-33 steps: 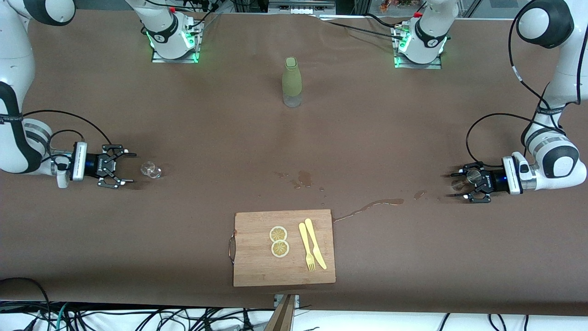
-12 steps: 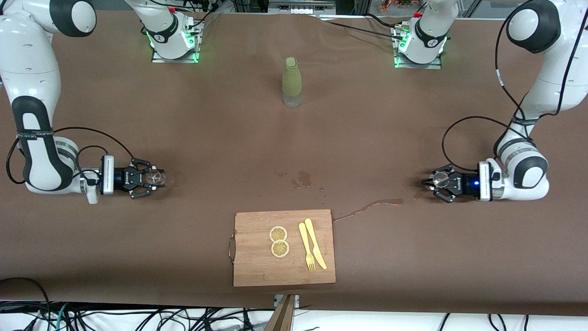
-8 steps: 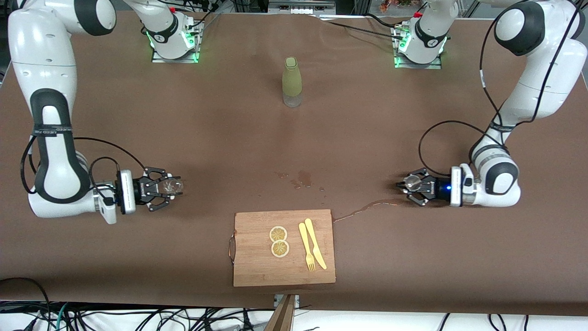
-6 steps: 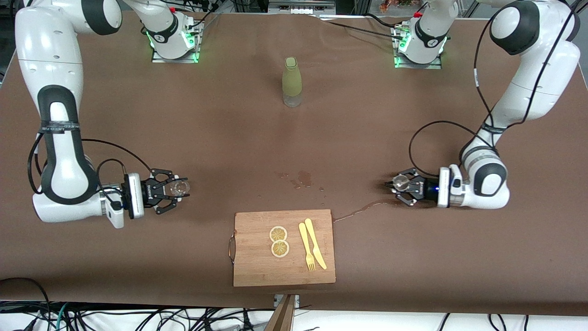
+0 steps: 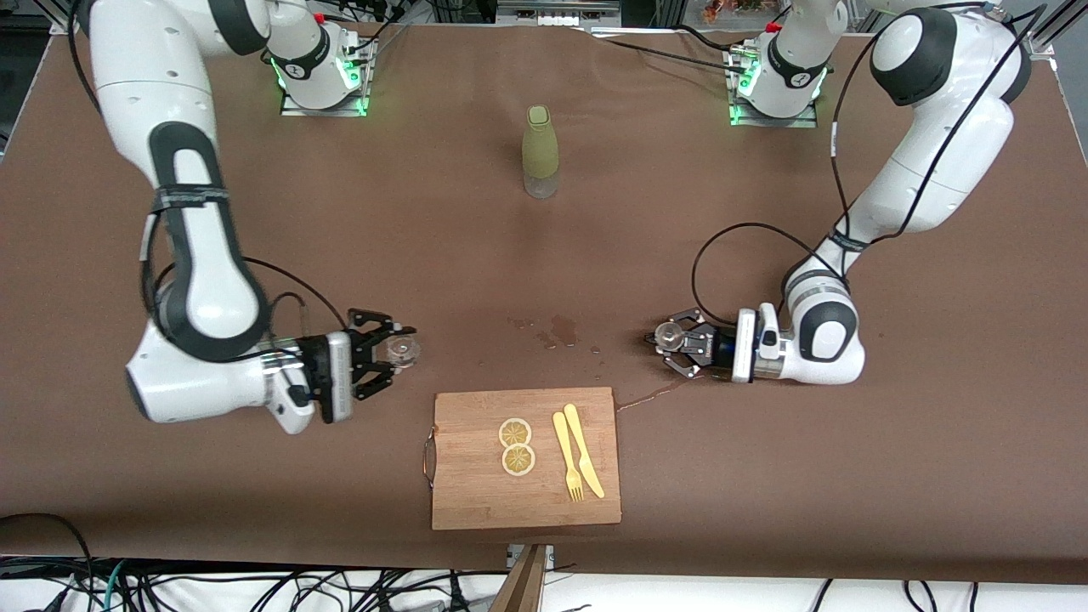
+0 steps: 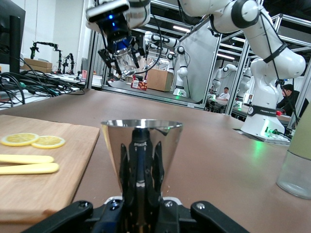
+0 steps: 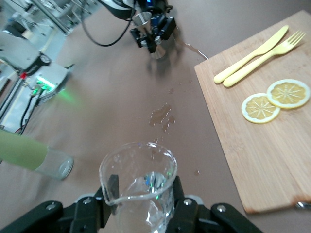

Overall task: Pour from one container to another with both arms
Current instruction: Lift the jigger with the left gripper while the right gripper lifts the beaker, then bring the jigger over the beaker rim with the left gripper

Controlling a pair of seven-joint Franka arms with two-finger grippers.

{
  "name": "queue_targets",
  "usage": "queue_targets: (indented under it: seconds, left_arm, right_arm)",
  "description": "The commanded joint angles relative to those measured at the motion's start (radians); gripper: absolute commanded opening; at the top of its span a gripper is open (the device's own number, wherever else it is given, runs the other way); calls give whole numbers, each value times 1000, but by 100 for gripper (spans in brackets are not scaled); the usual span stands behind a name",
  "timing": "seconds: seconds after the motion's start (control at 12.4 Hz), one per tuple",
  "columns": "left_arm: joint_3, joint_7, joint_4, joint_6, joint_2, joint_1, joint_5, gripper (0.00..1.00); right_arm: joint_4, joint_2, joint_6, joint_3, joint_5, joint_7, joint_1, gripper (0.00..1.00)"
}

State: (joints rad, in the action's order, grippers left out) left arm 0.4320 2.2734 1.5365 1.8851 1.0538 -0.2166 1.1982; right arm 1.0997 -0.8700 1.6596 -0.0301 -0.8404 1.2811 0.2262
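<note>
Wrist views show what front cam blurs: right gripper (image 7: 141, 213) clamped on clear glass beaker (image 7: 138, 187) w/ water, left gripper (image 6: 138, 213) clamped on steel cup (image 6: 142, 150). Between them: cutting board (image 5: 476, 497) w/ lemon slices (image 5: 516, 446), yellow cutlery (image 5: 578, 450); then spill (image 5: 561, 330); farthest, green bottle (image 5: 540, 151).

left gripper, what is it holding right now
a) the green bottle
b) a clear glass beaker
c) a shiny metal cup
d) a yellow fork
c: the left gripper is shut on a shiny metal cup, seen up close in the left wrist view; the clear glass beaker is in the right gripper.
</note>
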Motion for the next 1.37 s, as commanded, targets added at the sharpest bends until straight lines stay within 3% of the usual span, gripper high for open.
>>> queue_targets:
  seconds: [0.0,0.57,1.05,1.29]
  left_arm:
    - [17,6,-19,38,12,32,53,0]
    - [48,8,-25,172,18,120,113,0]
    - [122,35,-29,304,46,167,116,0]
    - [143,75,-79,338,92,181,115,0]
  right_arm:
    - [-46,-3,50,-14,79,-185,86,0]
    - [-109,2,111,-16,349,-547,268,0]
    - [-121,3,166,-16,489,-775,378,0]
    - [-121,3,178,-16,575,-873,427,0]
